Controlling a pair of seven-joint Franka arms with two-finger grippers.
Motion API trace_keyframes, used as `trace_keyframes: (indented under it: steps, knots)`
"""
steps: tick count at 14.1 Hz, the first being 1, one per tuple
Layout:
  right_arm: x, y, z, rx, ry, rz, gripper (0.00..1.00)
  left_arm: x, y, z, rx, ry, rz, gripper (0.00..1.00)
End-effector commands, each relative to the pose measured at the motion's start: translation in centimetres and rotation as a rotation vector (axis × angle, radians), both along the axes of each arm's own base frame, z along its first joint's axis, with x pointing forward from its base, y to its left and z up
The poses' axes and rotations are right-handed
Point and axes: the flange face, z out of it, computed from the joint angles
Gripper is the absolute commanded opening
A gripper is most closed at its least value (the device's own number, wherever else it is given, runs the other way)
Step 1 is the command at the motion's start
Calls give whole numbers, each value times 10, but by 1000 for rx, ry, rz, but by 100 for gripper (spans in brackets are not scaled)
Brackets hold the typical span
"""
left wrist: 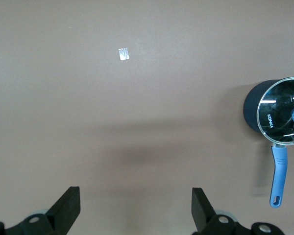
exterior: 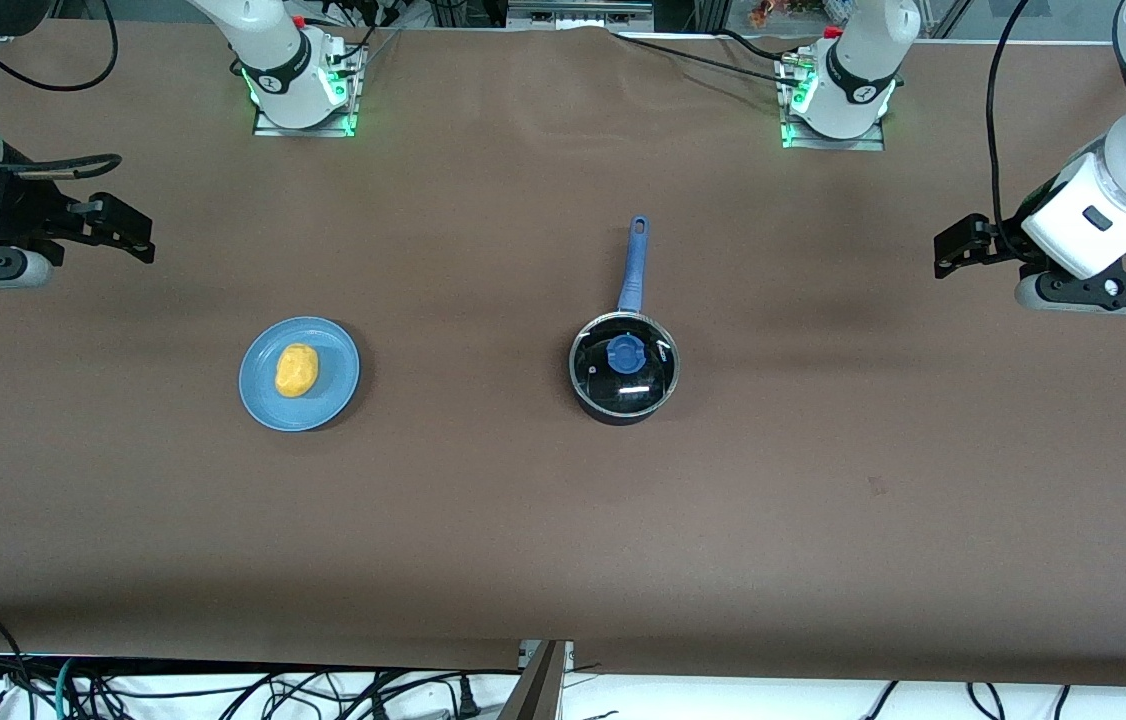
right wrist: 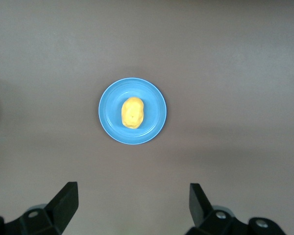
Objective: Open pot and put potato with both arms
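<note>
The black pot [exterior: 623, 400] stands mid-table with its glass lid [exterior: 645, 385] on, blue knob [exterior: 625, 353] on top, and its blue handle [exterior: 634, 262] pointing toward the robots' bases. The yellow potato [exterior: 297, 370] lies on a blue plate [exterior: 263, 400] toward the right arm's end. My left gripper [exterior: 945, 255] is open and empty over bare table at the left arm's end; its wrist view shows the pot [left wrist: 250, 110] and the gripper [left wrist: 136, 210]. My right gripper [exterior: 138, 238] is open and empty over bare table at the right arm's end; its wrist view shows the potato [right wrist: 132, 112], the plate [right wrist: 154, 125] and the gripper [right wrist: 133, 208].
The brown table [exterior: 563, 520] carries only the plate and the pot. A small silver scrap [left wrist: 123, 54] lies on the table in the left wrist view. Cables hang below the table's edge nearest the front camera [exterior: 223, 690].
</note>
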Motion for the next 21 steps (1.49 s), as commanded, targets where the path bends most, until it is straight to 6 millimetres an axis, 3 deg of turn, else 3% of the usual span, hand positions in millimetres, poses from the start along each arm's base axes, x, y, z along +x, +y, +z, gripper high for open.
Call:
trace_keyframes:
  steps: [1,5,7,11,13,17,21]
  knots:
    - [-2,0,1,-7,-5,19,100,5,2,6,-10,-7,-18,100]
    - [-1,-2,1,-4,-5,16,100,3,-4,4,-8,2,-26,100]
    - [-1,-2,1,-2,-6,14,100,3,-13,-9,-12,42,-40,100]
    - [-1,-3,2,0,-11,10,100,6,-90,-53,-12,121,-154,100]
    - [0,-5,2,1,-11,4,100,20,-135,-75,-6,130,-148,100]
    - [-1,2,2,2,-11,2,100,27,-255,-136,30,124,32,100]
    - [-2,6,2,3,-11,7,100,28,-322,-201,-11,58,80,100]
